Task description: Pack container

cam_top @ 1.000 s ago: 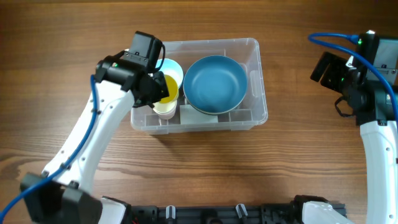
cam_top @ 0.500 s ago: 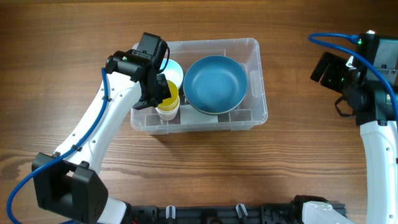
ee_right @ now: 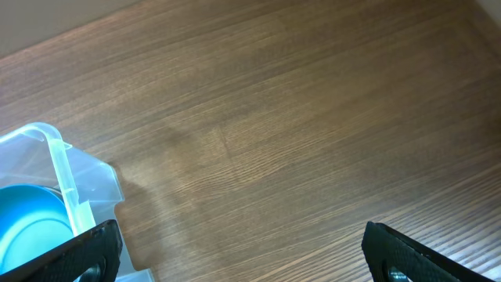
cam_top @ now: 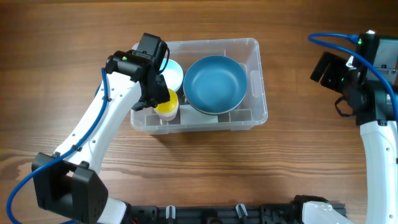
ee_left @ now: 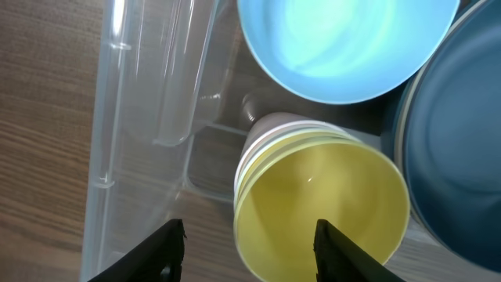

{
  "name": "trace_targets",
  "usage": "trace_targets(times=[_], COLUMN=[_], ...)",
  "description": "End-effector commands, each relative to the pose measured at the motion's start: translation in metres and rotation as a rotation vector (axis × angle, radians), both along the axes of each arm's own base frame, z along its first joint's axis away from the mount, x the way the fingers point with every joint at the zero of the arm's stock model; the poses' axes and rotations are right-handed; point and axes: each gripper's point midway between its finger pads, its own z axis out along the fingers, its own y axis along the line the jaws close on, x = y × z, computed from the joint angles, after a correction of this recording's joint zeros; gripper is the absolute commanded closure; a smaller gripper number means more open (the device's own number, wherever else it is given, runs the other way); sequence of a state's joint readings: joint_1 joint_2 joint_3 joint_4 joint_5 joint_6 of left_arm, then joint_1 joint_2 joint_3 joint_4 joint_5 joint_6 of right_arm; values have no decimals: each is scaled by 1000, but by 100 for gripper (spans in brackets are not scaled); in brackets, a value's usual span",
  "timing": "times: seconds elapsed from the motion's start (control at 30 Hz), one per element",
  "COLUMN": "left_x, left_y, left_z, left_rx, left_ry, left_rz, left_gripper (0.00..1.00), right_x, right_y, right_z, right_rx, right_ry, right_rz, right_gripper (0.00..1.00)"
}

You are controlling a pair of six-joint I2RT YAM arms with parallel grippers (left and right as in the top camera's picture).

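Observation:
The container (cam_top: 254, 59) is a large clear bin in the middle of the table. Inside it lie a big dark blue bowl (cam_top: 214, 84), a small light blue bowl (ee_left: 344, 47) and a yellow cup (ee_left: 321, 207) nested in pale cups at the near left corner. My left gripper (ee_left: 249, 252) hangs open over the yellow cup's left rim, one finger above its inside and one outside, gripping nothing. My right gripper (ee_right: 258, 258) is open over bare wood to the right of the container, empty.
In the left wrist view the container's left wall (ee_left: 125, 117) runs close beside the outer finger. In the right wrist view the container's right corner (ee_right: 63, 172) shows at the left edge. Wooden tabletop (cam_top: 298, 162) surrounds the bin.
My left jaws have opened and let go of the yellow cup, which now sits a little lower in the container's near left corner. The right arm has not moved.

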State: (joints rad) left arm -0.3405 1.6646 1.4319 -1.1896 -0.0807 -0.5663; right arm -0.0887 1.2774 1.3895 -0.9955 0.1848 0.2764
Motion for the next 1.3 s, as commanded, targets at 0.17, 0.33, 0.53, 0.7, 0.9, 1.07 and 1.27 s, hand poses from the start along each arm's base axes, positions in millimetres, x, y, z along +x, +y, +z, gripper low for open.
trace_targets(times=[0.17, 0.33, 0.53, 0.7, 0.9, 1.07, 1.27], left_x=[40, 51, 47, 44, 42, 42, 42], left_y=[60, 125, 178, 200, 202, 202, 202], left_z=[74, 99, 100, 101, 101, 101, 101], left_rx=[-52, -26, 15, 26, 28, 28, 28], left_ry=[-251, -370, -384, -393, -389, -389, -389], left_rz=[181, 299, 399, 458, 465, 465, 465], left_gripper=[29, 0, 0, 0, 0, 0, 0], right_x=[2, 2, 2, 2, 2, 2, 2], right_y=[-4, -4, -4, -4, -4, -4, -4], right_z=[2, 2, 2, 2, 2, 2, 2], right_rx=[-5, -5, -5, -5, -5, -5, -5], right_ry=[-5, -5, -5, -5, -5, -5, -5], right_rz=[-24, -24, -24, -24, -24, -24, -24], right_gripper=[0, 1, 0, 0, 0, 0, 0])
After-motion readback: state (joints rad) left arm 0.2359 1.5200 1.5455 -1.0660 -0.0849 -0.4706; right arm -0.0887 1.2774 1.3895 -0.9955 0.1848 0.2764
